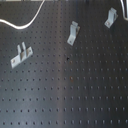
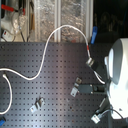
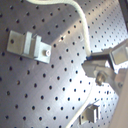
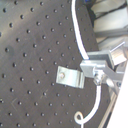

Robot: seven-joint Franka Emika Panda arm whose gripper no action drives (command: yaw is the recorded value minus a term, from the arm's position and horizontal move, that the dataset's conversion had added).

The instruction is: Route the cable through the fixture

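Black perforated tabletop (image 1: pixel 75 95) fills both exterior views, with three small grey brackets standing on it. In the first exterior view the wide bracket (image 1: pixel 20 55) with two prongs stands at the first exterior view's left, a longer narrow bracket (image 1: pixel 73 33) near the middle, and the short bracket (image 1: pixel 111 19) with the forked top at the upper right; this last one I judge to be the fixture. The cable (image 2: pixel 47 47) is thin, white and limp, so it will probably sag and slip; I would take it near the free end, close to the fixture.

Only the second exterior view shows its whole long curve across the tabletop, and the arm (image 2: pixel 117 75) at the second exterior view's right. The second wrist view shows the cord passing close to the gripper (image 4: pixel 97 75) (the first exterior view shows no gripper). Whether the jaws pinch the cord or stand spread, I cannot tell.
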